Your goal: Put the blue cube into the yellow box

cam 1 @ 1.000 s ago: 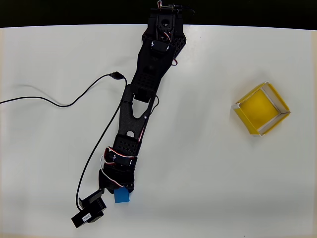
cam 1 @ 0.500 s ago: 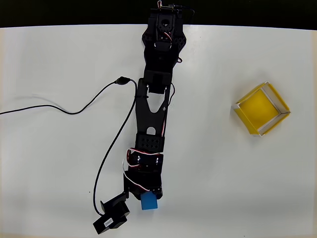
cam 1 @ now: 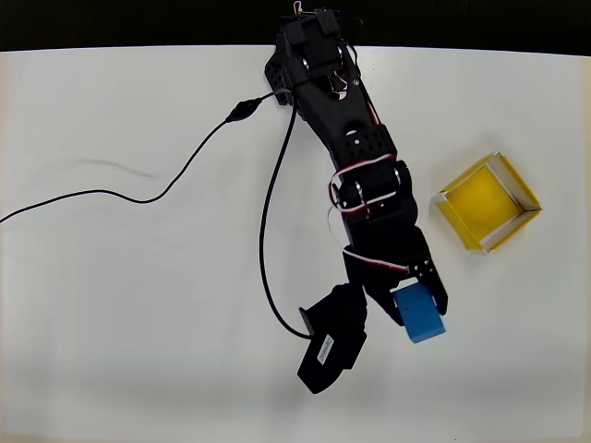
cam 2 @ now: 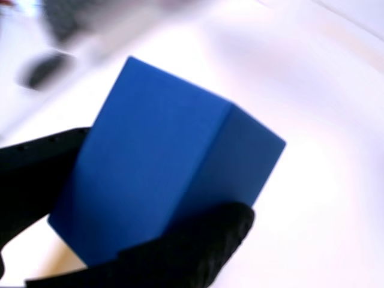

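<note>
The blue cube (cam 1: 422,316) is held off the white table in my black gripper (cam 1: 412,305), which is shut on it, at lower centre-right of the overhead view. In the wrist view the blue cube (cam 2: 162,162) looms large between my two black fingers (cam 2: 192,252), with a blurred white surface behind. The yellow box (cam 1: 487,202), open-topped with pale rims, sits on the table up and to the right of the cube, well apart from it.
A black cable (cam 1: 166,189) runs from the left table edge across to the arm's base (cam 1: 309,46) at the top. The wrist camera housing (cam 1: 332,346) hangs left of the cube. White table (cam 1: 138,305) lies open on the left and bottom.
The arm has swung from the lower left to the right, carrying the blue cube toward the yellow box. The cable has shifted with it.
</note>
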{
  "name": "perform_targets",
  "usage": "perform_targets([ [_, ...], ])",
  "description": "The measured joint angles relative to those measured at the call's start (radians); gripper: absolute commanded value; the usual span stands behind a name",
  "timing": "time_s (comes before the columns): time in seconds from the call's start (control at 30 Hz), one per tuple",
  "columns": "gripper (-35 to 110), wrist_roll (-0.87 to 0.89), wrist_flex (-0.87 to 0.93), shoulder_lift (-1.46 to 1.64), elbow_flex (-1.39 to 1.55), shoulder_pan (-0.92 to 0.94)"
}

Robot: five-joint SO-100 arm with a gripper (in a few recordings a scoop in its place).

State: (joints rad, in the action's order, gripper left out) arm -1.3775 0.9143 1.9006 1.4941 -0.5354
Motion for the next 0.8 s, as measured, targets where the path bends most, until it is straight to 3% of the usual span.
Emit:
perform_targets([
  [0.4,19,0.265,0.230,0.161,0.058,-0.322],
  [0.8,19,0.420,0.288,-0.133,-0.003,-0.459],
])
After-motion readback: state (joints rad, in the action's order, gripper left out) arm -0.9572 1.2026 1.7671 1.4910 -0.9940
